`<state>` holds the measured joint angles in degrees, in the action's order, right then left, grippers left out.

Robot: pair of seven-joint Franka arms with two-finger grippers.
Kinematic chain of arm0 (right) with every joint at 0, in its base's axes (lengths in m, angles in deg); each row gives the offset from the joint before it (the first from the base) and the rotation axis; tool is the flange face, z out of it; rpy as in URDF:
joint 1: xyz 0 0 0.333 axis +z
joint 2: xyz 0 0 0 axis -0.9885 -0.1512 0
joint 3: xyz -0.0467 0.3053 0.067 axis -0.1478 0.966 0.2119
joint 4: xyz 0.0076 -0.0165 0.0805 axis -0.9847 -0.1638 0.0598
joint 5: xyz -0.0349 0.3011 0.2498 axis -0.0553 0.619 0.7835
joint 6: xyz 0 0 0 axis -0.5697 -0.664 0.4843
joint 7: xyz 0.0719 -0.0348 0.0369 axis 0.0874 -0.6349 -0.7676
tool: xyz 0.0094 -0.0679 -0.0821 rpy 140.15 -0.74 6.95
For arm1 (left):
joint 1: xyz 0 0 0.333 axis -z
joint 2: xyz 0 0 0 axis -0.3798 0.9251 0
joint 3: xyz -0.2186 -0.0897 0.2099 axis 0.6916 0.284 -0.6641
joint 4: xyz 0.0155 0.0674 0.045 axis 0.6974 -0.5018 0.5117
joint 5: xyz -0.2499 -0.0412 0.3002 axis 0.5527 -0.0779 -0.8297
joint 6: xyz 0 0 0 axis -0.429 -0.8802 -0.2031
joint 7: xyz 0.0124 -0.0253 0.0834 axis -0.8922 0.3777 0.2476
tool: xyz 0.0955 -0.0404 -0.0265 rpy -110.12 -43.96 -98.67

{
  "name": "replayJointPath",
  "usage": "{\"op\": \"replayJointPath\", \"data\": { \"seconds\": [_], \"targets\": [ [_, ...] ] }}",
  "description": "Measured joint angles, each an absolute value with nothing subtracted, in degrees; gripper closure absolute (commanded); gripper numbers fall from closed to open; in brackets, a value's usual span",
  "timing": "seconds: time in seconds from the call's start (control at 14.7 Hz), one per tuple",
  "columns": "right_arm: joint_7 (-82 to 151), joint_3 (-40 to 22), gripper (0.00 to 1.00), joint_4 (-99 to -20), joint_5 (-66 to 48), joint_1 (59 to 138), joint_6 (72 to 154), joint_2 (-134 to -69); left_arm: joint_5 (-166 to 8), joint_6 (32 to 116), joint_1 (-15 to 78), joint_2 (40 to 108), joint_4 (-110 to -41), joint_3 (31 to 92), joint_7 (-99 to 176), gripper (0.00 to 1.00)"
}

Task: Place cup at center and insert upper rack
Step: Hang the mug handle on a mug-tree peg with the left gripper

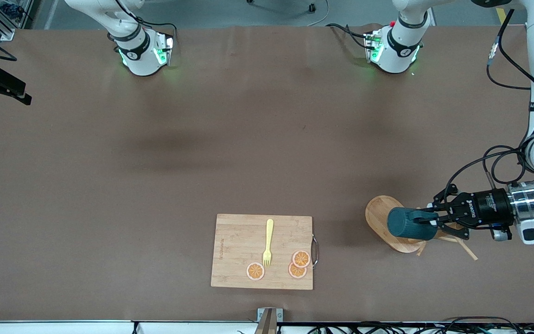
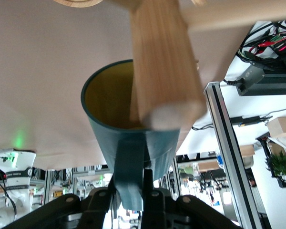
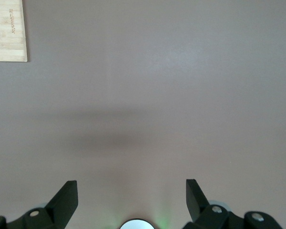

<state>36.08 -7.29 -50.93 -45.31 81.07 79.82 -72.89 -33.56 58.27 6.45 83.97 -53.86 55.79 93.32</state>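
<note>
Our left tool (image 1: pixel 427 223) is clamped on the cup (image 1: pixel 406 224) by its handle, over the rack (image 1: pixel 387 222). Next we leave it hanging on the rack. Our right tool (image 3: pixel 132 200) waits, spread wide and empty.

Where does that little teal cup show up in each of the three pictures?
Front view: the cup is held on its side in the left pincer, over the mug tree.
Left wrist view: cup at centre, mouth against the tree's post.
Right wrist view: absent.
Shared landmark: the mug tree.
</note>
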Motion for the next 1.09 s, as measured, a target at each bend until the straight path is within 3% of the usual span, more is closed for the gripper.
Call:
{"op": "replayJointPath", "data": {
  "seconds": [0.41,0.54,0.61,0.75,0.82,1.09],
  "targets": [
    [36.08,-7.28,0.0,-50.93,-45.31,81.07,79.82,-72.89,-32.53,56.1,3.94,85.84,-53.87,55.84,90.36,0.96],
    [36.08,-7.28,0.0,-50.93,-45.31,81.07,79.82,-72.89,-32.47,55.59,3.38,86.14,-53.88,55.84,89.33,0.88],
    [36.08,-7.28,0.0,-50.93,-45.31,81.07,79.82,-72.89,-32.39,55.37,3.14,86.32,-53.87,55.84,88.73,0.65],
    [36.08,-7.28,0.0,-50.93,-45.31,81.07,79.82,-72.89,-32.24,55.12,2.97,86.56,-53.87,55.84,88.14,0.07],
    [36.08,-7.28,0.0,-50.93,-45.31,81.07,79.81,-72.89,-32.21,55.11,2.96,86.58,-53.87,55.86,88.13,0.0],
    [36.08,-7.28,0.0,-50.93,-45.31,81.07,79.81,-72.89,-32.21,55.1,2.96,86.42,-53.54,56.27,88.12,0.0]
  ]
}}
